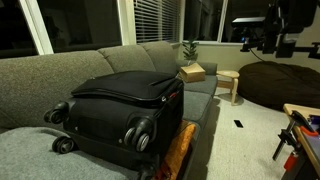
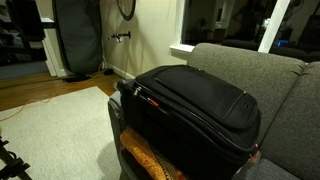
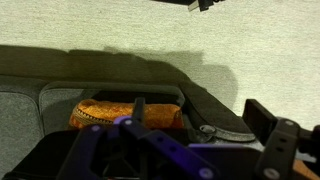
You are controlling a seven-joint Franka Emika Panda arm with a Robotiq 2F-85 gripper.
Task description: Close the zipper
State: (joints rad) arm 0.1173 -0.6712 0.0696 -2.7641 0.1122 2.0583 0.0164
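Observation:
A large black fabric wheeled suitcase [image 1: 125,115] lies on the grey sofa [image 1: 40,75] in both exterior views; it also shows from its other side [image 2: 195,115]. The zipper [image 1: 125,97] is a thin dark line round the lid edge, and it shows again here [image 2: 185,102]. In the wrist view a suitcase wheel shows by the sofa's dark curved arm. My gripper [image 3: 197,108] is open and empty. In an exterior view it hangs high at the far right [image 1: 262,42], well away from the suitcase.
An orange cushion [image 1: 177,150] sits under the suitcase's front end and shows in the wrist view [image 3: 110,112]. A small box [image 1: 192,72] and a plant [image 1: 189,50] are at the sofa's far end, next to a wooden stool [image 1: 230,83]. A dark beanbag [image 1: 280,85] lies beyond.

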